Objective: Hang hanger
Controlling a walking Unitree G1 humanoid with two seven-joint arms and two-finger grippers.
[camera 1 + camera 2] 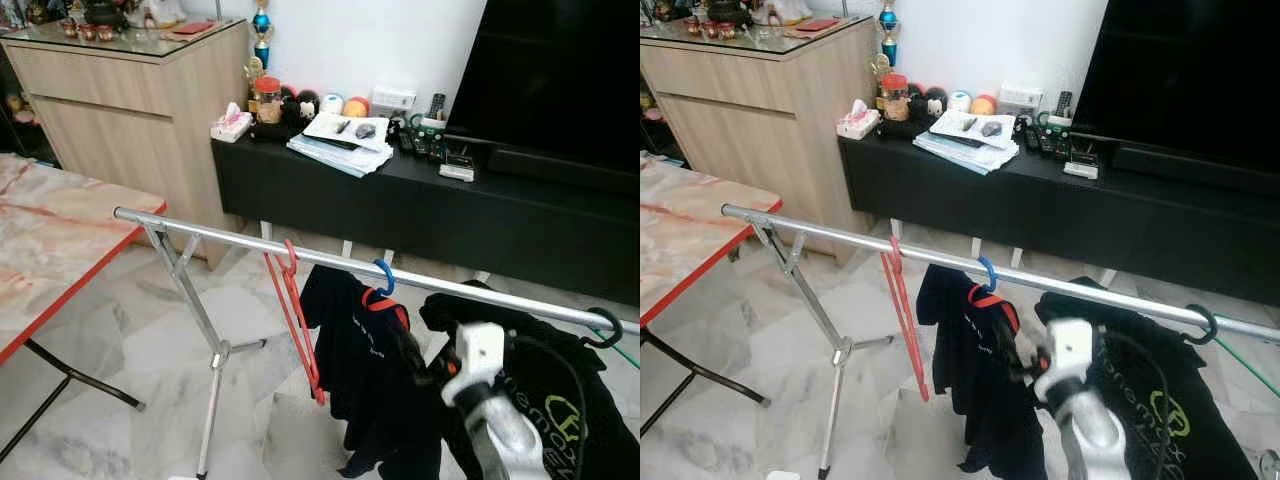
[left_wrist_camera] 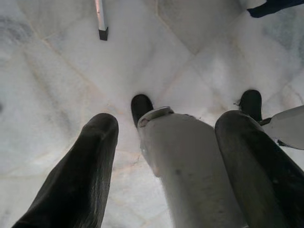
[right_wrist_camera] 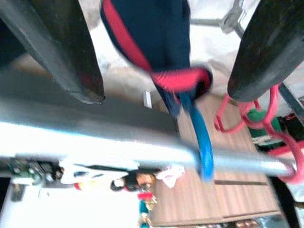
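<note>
Rail (image 1: 250,243) carries 3 hangers: red, bare (image 1: 295,310); blue w/ dark shirt (image 1: 383,279); black w/ shirt (image 1: 606,330). My right pincer (image 3: 166,61) gapes open just under the rail by the blue hook. Risk: I bump it & unhook it. Left pincer (image 2: 161,156) open, idle.

We see bare rail (image 1: 215,234) left of the red hanger (image 1: 296,312); btwn that & the blue hook (image 1: 384,277) a short gap. Shirts (image 1: 362,370) crowd the right.
</note>
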